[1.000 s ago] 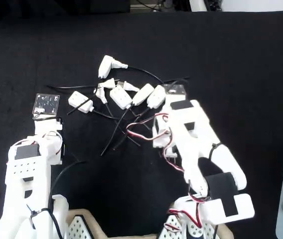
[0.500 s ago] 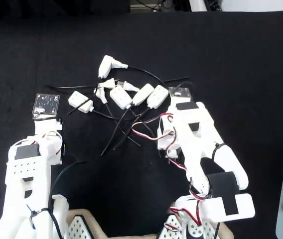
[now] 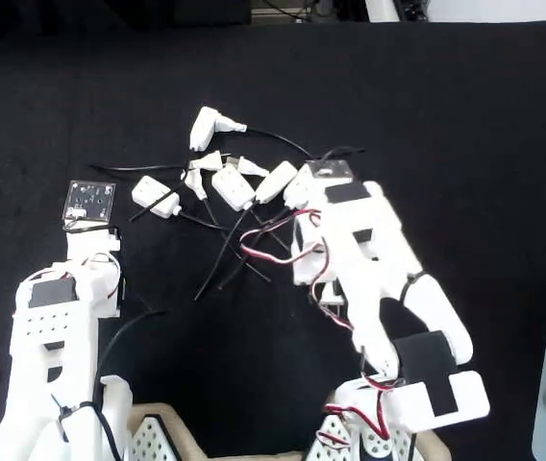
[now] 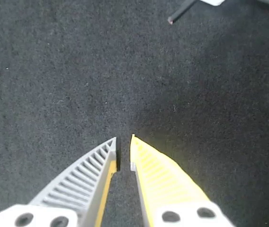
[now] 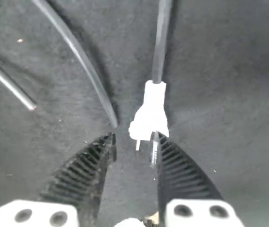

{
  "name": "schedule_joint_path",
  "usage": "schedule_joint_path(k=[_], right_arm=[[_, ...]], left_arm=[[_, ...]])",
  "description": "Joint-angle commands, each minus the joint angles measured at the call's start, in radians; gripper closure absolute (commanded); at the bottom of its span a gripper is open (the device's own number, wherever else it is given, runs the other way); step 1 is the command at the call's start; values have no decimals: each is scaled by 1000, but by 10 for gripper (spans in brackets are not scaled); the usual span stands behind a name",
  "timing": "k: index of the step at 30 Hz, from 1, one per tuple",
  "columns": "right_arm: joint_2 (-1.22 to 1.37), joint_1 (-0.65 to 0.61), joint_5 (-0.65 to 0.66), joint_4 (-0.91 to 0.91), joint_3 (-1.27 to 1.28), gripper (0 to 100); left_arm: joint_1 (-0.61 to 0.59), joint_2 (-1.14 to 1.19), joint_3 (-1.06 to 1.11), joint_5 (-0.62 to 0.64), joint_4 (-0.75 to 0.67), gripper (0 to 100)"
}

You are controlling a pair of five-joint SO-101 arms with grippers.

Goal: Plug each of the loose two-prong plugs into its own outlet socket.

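On black cloth (image 3: pixel 484 144), right hand (image 5: pixel 133 140) gapes around a plug (image 5: pixel 149 113).

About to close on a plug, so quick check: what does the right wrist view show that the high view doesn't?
Right wrist view: the right claw open, a white plug with its two prongs pointing in between the tips. High view: the camera board on the left arm, and the heap of loose plugs. Both: black cables on the black cloth.

White arms (image 3: pixel 57 336), red wiring (image 3: pixel 273 252), black servo panels (image 3: pixel 427 360).
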Motion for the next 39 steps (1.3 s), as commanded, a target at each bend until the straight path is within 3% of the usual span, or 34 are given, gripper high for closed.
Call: schedule_joint_path(k=[1, 6, 12, 21, 25, 28, 36, 39], right_arm=[[-24, -12, 5, -69, 18, 872], [-22, 69, 20, -236, 154, 872], [-22, 153, 103, -267, 211, 874], [-22, 143, 103, -269, 223, 877], [-33, 141, 104, -269, 216, 992], [-67, 137, 104, -261, 206, 988], [-338, 77, 106, -184, 211, 987], [-461, 74, 178, -169, 211, 987]], left_arm=[[-8, -18, -7, 3, -18, 934], [-8, -18, -7, 3, -18, 934], [-8, -18, -7, 3, -18, 934], [-8, -18, -7, 3, -18, 934], [-8, -18, -7, 3, -18, 934], [-8, -18, -7, 3, -18, 934], [-8, -18, -7, 3, -18, 934], [-8, -18, -7, 3, -18, 934]])
